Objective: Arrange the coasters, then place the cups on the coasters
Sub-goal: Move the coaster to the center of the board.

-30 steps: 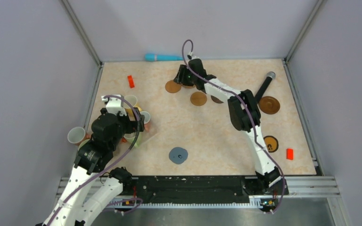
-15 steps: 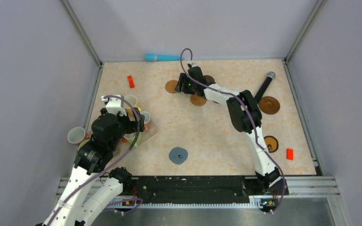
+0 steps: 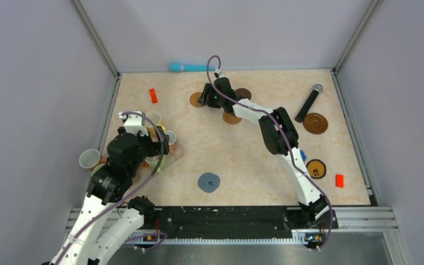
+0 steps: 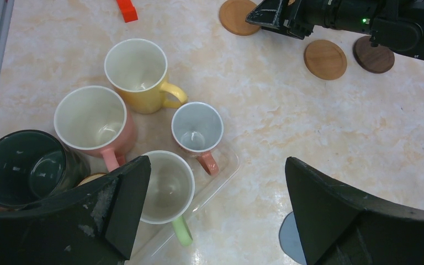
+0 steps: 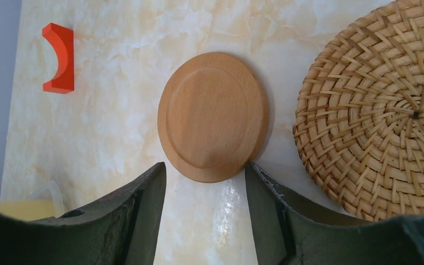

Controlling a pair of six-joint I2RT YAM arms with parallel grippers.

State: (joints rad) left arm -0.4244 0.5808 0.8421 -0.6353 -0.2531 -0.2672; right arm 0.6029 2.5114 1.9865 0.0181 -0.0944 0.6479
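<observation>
My right gripper (image 5: pixel 204 171) is open and low over the far middle of the table. Its fingertips bracket the near rim of a round tan wooden coaster (image 5: pixel 212 116) that lies flat. A woven coaster (image 5: pixel 375 110) lies just right of it. More coasters sit around: tan (image 3: pixel 232 117), dark brown (image 3: pixel 315 123), black-rimmed (image 3: pixel 316 168), grey-blue (image 3: pixel 208 182). My left gripper (image 4: pixel 216 165) hangs wide open and empty above a cluster of cups: yellow (image 4: pixel 138 72), pink (image 4: pixel 91 121), a small one with an orange handle (image 4: pixel 197 130), pale green (image 4: pixel 165 187) and black (image 4: pixel 25 168).
A clear plastic tray (image 4: pixel 221 176) lies under the green cup. Red blocks lie far left (image 3: pixel 153 95) and near right (image 3: pixel 339 180). A black microphone (image 3: pixel 309 102) lies at the far right, and a teal object (image 3: pixel 190 67) against the back wall. One cup (image 3: pixel 89 159) sits at the left edge.
The right gripper has swung left and come down towards the table, and the tan coaster at its tips has slid a little left. The left arm has not moved.
</observation>
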